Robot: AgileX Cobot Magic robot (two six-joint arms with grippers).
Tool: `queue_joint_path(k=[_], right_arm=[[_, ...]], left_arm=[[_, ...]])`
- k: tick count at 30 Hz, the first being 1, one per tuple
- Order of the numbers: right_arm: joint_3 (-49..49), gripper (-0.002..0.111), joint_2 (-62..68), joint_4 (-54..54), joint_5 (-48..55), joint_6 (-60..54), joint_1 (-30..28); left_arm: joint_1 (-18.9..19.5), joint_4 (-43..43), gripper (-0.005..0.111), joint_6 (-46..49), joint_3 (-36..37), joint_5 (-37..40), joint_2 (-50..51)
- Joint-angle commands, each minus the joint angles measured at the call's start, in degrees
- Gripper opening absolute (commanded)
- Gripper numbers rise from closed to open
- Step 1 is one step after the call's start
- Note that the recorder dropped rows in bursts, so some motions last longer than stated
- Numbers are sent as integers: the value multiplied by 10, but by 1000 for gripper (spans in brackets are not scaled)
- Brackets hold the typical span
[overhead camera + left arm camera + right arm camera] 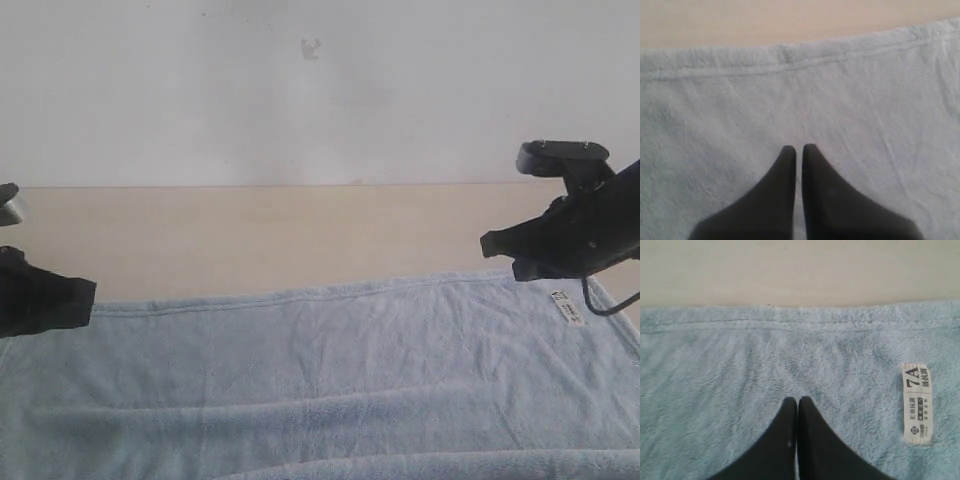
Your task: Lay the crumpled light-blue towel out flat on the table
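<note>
The light-blue towel (320, 380) lies opened out over the near half of the beige table (280, 235), with shallow folds running across its front part. Its hemmed far edge (790, 62) runs aslant with a slight bend, its right end farther back than its left. A white label (916, 403) sits near the far right corner (566, 307). My left gripper (798, 148) hovers over the towel's left end, jaws shut and holding nothing. Over the right end, close to the label, my right gripper (797, 400) is shut too, with nothing in it. In the exterior view each gripper's tip sits above a far corner, the left gripper (88, 292) and the right gripper (487, 243).
A white wall (320, 90) stands behind the table's far edge. Bare tabletop (790, 270) stretches beyond the towel's hem. A black cable (605, 305) hangs from the right arm over the towel's right corner.
</note>
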Motion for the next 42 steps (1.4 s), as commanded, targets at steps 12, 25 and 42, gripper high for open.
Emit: queue_joint_path(k=[12, 25, 42], right_arm=[[3, 0, 120, -9, -234, -14, -11], [-25, 0, 223, -9, -258, -21, -15], [-213, 0, 272, -3, -8, -29, -112]], left_arm=[[1, -5, 4, 66, -111, -84, 217], [1, -5, 4, 44, -222, -45, 346], [1, -4, 4, 124, -344, -28, 339]])
